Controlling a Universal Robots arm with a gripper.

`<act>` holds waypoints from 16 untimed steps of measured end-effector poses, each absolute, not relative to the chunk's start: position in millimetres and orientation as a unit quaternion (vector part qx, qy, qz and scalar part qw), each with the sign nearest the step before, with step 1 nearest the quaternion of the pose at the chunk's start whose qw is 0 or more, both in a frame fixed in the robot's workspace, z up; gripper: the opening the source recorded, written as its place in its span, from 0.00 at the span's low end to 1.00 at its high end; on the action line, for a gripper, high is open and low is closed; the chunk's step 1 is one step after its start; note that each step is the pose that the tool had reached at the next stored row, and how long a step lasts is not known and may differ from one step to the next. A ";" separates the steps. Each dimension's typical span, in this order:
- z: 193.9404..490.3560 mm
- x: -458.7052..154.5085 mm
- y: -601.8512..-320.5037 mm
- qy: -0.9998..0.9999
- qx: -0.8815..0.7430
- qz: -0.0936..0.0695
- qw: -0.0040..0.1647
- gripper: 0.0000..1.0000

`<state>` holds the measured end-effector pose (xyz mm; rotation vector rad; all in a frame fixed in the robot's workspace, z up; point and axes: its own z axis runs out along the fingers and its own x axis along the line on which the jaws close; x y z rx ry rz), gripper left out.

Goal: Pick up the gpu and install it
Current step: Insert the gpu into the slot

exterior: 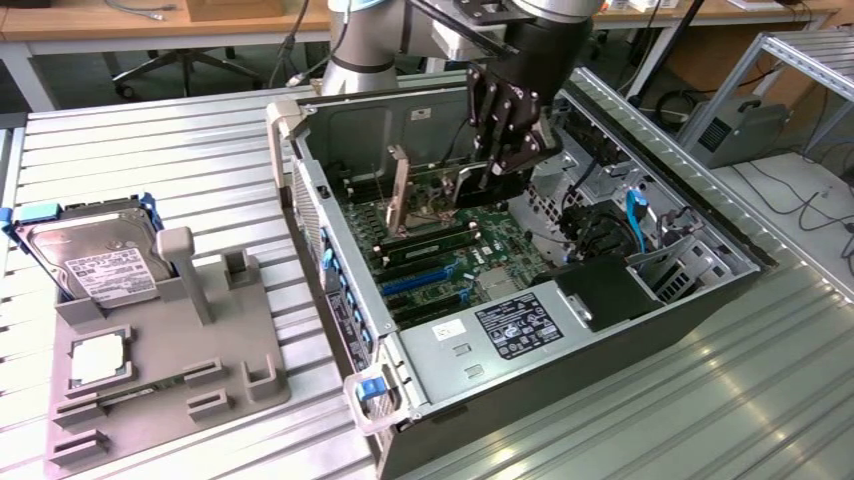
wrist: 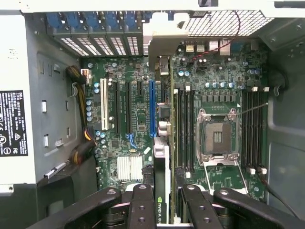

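Gripping gpu (wrist: 162, 191), edge-on, lengthwise along slots (wrist: 152, 107)

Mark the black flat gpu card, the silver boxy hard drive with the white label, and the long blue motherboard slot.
black flat gpu card (wrist: 162, 187), wrist view, black edge near its logo
silver boxy hard drive (exterior: 102, 260), exterior view, middle of labelled face
long blue motherboard slot (wrist: 152, 107), wrist view, middle of its length

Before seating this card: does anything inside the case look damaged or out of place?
Nothing looks damaged. The thin black expansion card with silver bracket sits straight in the gripper, above the green motherboard. Only oddity: the square silver processor socket is bare, no cooler.
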<state>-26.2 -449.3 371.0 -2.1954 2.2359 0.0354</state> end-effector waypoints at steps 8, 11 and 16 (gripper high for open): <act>353.7 -29.0 -449.3 0.713 -0.701 0.011 0.004 0.27; 353.4 -29.0 -451.7 0.714 -0.701 0.011 0.004 0.27; 337.6 -29.0 -451.8 0.713 -0.701 0.011 0.004 0.27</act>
